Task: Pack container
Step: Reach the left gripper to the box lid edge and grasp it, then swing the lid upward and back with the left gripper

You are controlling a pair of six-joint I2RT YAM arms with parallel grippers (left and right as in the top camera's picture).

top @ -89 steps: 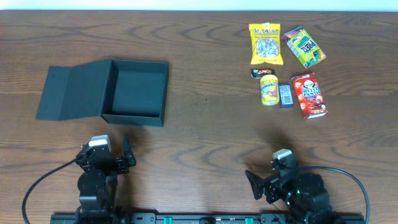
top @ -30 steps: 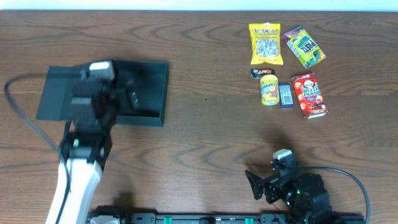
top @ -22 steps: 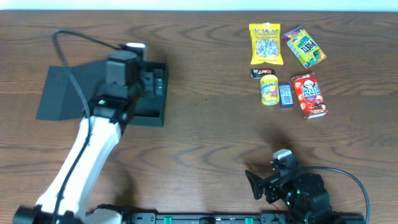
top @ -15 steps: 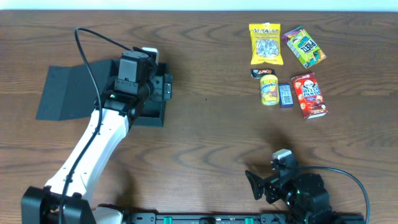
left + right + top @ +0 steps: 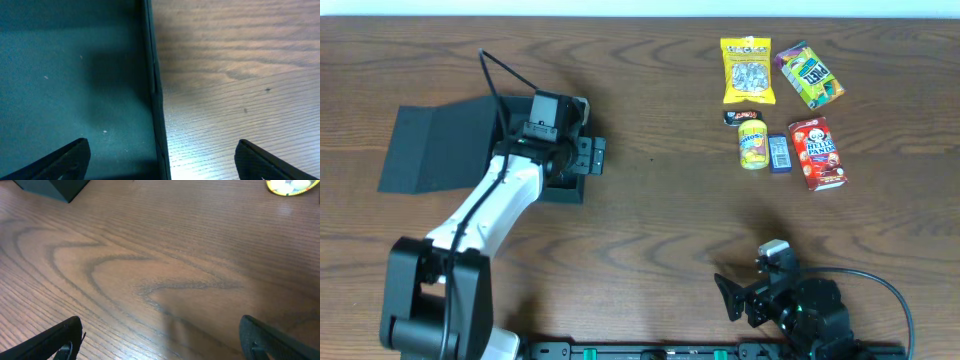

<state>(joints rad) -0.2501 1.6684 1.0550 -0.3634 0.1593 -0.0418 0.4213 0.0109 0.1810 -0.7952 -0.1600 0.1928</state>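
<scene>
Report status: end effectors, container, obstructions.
Left end effector open, straddling right wall of dark teal matte cardboard box, lid flap open. Right end effector open, empty, parked near edge. Colourful snack packs unpacked, far right. Nothing in the way.

Left gripper (image 5: 585,155) reaches forward, right gripper (image 5: 732,297) rests back, both jaws spread.
</scene>
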